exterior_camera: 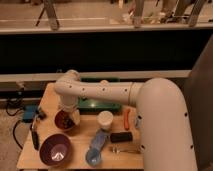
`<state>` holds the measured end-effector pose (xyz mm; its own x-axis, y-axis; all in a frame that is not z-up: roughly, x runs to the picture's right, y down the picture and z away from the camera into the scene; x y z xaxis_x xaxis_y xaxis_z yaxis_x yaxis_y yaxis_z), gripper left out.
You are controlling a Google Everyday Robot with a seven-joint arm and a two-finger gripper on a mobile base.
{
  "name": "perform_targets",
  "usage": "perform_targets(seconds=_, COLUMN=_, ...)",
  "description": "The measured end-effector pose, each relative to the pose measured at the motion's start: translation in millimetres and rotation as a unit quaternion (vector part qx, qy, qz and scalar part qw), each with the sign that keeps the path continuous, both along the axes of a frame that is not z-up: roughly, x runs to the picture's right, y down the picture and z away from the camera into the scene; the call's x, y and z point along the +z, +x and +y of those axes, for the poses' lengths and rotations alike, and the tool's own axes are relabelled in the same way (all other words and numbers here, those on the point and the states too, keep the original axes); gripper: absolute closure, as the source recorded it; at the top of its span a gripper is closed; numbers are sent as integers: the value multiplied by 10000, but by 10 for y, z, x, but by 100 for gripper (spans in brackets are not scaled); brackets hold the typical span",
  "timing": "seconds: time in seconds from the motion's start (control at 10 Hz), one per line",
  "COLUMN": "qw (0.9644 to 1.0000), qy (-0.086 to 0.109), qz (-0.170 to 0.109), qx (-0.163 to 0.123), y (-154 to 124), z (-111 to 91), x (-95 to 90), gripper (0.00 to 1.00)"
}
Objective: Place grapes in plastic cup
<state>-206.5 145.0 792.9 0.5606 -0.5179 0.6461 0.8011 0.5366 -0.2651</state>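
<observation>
My gripper [71, 118] hangs down from the white arm at the left of the wooden table [125, 159]. It sits right over the open top of a dark red cup [62, 121]. A white cup [105, 119] stands upright to the right of it, apart from the gripper. The grapes do not show as a separate thing. There is something dark at the gripper's tip inside the red cup's rim, but I cannot tell what it is.
A purple bowl [55, 149] sits at the front left. A blue bottle-like object [95, 145] lies on its side, with a black block [121, 136] and an orange stick-like item [127, 118] nearby. A green tray [97, 103] is behind. A black tool [34, 135] lies at the left edge.
</observation>
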Motion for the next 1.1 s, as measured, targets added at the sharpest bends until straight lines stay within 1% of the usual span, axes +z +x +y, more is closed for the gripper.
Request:
perform_targets(seconds=0.1, qw=10000, qy=-5, qz=23, qx=-28, y=4, z=6, x=7, gripper=29)
perform_targets(seconds=0.2, qw=9999, qy=24, qz=72, qx=-69, y=0, z=-1, x=1, gripper=31)
perform_targets(seconds=0.5, qw=9998, qy=32, qz=143, qx=-118, y=-2, z=7, x=3, gripper=31)
perform_targets(seconds=1.1, qw=9998, qy=-59, qz=141, qx=-143, y=-25, z=50, x=63, gripper=31)
